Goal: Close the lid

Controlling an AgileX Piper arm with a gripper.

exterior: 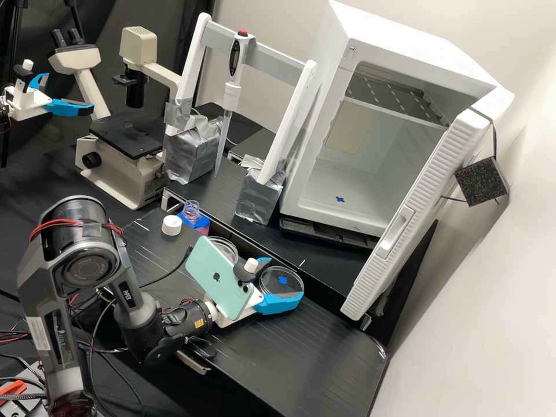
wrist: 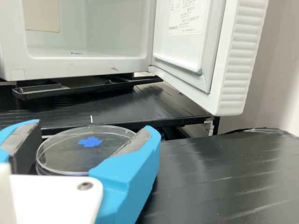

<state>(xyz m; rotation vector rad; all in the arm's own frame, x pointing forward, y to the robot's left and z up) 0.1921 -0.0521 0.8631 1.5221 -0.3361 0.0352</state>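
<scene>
My gripper (exterior: 286,278), fingers closed in, brackets a blue-marked dish (wrist: 74,156) at the black bench (exterior: 324,353); I cannot confirm contact. Beyond: open white cabinet (exterior: 399,43).

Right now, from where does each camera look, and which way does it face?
High view: fixed off the arm, it looks forward and down at a slant onto the black bench; the grey arm and its gripper show.
Wrist view: on the arm's wrist, it faces out past the gripper, over the bench; the gripper shows.
Both share the gripper, the clear round dish with its blue mark, and the open white cabinet.
</scene>
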